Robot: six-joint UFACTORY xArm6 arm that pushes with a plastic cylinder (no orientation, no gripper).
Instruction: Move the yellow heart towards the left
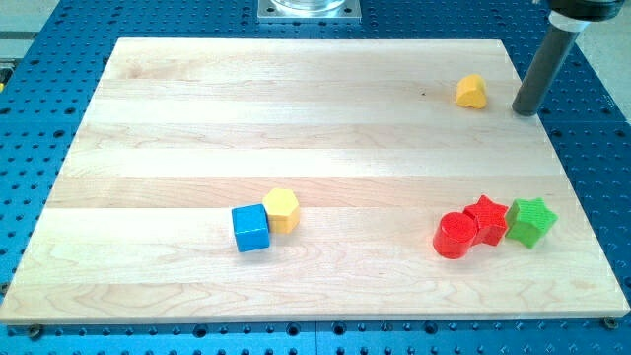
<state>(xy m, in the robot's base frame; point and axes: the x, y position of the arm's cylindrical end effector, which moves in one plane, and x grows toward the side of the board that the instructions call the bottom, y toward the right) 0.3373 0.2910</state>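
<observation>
Push not begun: yellow heart [472, 92] sits near board's [197, 118] top-right corner, my tip [527, 110] just right of it, not touching. No pincer, just a rod.

The rod [547, 59] runs out past the view's top edge, its upper part cut off. A metal mount [309, 9] at top centre is also cropped there.

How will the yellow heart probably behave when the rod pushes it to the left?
The yellow heart looks low and flat-based, so it will probably slide, not tip or roll. Its rounded lobes may make it turn if my tip, now at its right, touches off-centre. The wooden board looks smooth, so it should move easily.
</observation>
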